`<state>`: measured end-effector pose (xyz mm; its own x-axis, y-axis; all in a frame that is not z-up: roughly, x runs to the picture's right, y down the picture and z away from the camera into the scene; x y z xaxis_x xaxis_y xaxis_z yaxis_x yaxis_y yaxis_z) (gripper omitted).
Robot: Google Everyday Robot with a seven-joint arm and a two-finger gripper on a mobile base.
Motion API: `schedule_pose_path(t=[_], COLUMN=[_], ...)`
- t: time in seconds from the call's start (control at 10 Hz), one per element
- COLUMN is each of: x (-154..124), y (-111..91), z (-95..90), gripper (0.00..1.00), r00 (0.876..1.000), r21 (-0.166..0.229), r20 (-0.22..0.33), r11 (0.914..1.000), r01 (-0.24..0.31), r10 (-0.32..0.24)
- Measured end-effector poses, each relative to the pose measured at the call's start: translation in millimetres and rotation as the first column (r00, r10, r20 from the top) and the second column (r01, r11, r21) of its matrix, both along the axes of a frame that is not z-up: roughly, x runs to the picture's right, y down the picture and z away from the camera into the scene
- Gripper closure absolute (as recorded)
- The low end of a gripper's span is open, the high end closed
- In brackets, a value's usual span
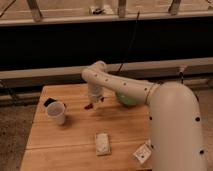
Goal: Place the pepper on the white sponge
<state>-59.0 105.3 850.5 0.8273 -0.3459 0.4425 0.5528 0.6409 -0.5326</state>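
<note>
Single arm [125, 89] reaches in from the picture's right over the wooden surface [75, 150]. The wrist is turned down, and the pincer [93, 102] hangs above the far-middle part of the boards. Pincer is narrow, closed on the pepper [89, 106], which shows as a small dark red sliver at the fingertips. Pepper appears clear of the wood, though the gap beneath it is hard to judge. Its long axis looks slanted, with the lower end toward the picture's left and the upper end sticking out past the grip to the right; which end is the stem cannot be told. White sponge [102, 143] lies flat and bare, nearer the camera than the pincer and a little to the picture's right, well apart from it. The pad's long axis runs roughly far-to-near. Judgement: the carry runs toward the camera with a slight rightward drift, then down. The pepper would sit best with its length laid along the pad's length, so a small wrist turn may be wanted. Pale cup [56, 112] stands to the picture's left, off that line. Green bowl [128, 99] sits behind the forearm, also off it.
</note>
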Motion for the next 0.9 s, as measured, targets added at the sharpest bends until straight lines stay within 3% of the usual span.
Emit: schedule_pose_path(t=[0.9], x=[34.5], y=[46.0], z=[-48.9], gripper=[1.0], r00=[1.0], r21=[-0.016], r20=[0.027], r11=[0.9999], r01=[-0.006], r10=[0.006])
